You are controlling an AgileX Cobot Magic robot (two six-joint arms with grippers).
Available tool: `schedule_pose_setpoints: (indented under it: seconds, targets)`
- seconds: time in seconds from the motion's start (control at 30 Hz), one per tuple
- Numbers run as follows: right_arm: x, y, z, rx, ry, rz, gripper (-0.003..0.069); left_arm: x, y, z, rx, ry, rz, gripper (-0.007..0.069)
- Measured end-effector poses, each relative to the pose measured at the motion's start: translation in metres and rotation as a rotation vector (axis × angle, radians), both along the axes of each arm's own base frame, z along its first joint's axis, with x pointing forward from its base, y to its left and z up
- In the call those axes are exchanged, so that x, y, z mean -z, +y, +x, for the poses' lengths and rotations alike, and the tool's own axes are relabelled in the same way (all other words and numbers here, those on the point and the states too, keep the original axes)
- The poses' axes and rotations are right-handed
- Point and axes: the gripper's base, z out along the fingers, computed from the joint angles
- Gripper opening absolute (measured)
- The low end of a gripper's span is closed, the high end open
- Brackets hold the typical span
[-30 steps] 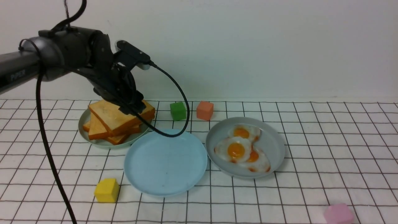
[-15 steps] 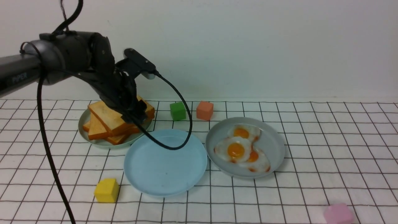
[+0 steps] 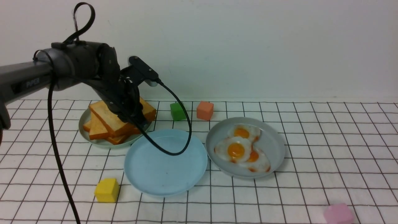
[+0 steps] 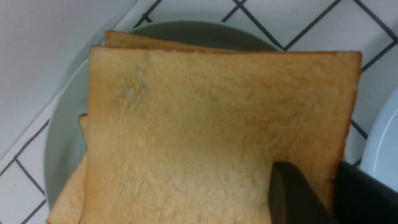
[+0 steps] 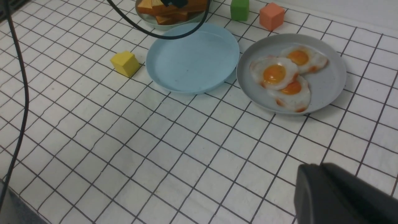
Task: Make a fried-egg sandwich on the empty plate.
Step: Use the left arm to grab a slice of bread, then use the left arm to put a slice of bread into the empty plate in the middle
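Several toast slices are piled on a grey-green plate (image 3: 99,143) at the back left. My left gripper (image 3: 136,119) is down at the right side of the pile. It is shut on the edge of the top toast slice (image 4: 202,124), one finger lying on the slice's face and the other against its crust. The empty plate (image 3: 164,168), light sky-blue, lies in the middle just in front of the pile. Three fried eggs (image 3: 236,149) overlap on a grey-blue plate (image 3: 275,149) to its right. My right gripper (image 5: 314,169) hangs shut over the near right of the table, holding nothing.
A green block (image 3: 177,111) and an orange block (image 3: 205,110) stand behind the plates. A yellow block (image 3: 106,190) sits near the front left and a pink block (image 3: 338,214) at the front right edge. The left arm's black cable (image 3: 174,149) loops over the blue plate.
My left gripper has sunk onto the toast pile and its jaws have closed from wide open onto the top slice. The right arm has not moved.
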Motion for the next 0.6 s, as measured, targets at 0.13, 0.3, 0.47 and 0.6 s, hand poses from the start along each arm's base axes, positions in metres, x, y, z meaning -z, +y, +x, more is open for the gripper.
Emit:
schedule_pose_setpoints:
  seconds: [0.13,0.3,0.47,0.6]
  targets:
    - [0.0,0.0,0.0,0.001,-0.001,-0.001,0.0046,-0.011,0.001,-0.003,-0.022,-0.008,-0.001,0.0014]
    - [0.0,0.0,0.0,0.002,-0.003,-0.001,0.0049,-0.058,0.005,-0.023,-0.068,-0.037,-0.037,0.0015]
    - [0.0,0.0,0.0,0.002,-0.003,-0.001,0.005,-0.111,-0.023,-0.066,-0.015,-0.111,-0.079,0.0015]
    - [0.0,0.0,0.0,0.002,-0.003,-0.001,0.0052,-0.089,-0.062,-0.104,0.067,-0.011,-0.075,0.0015]
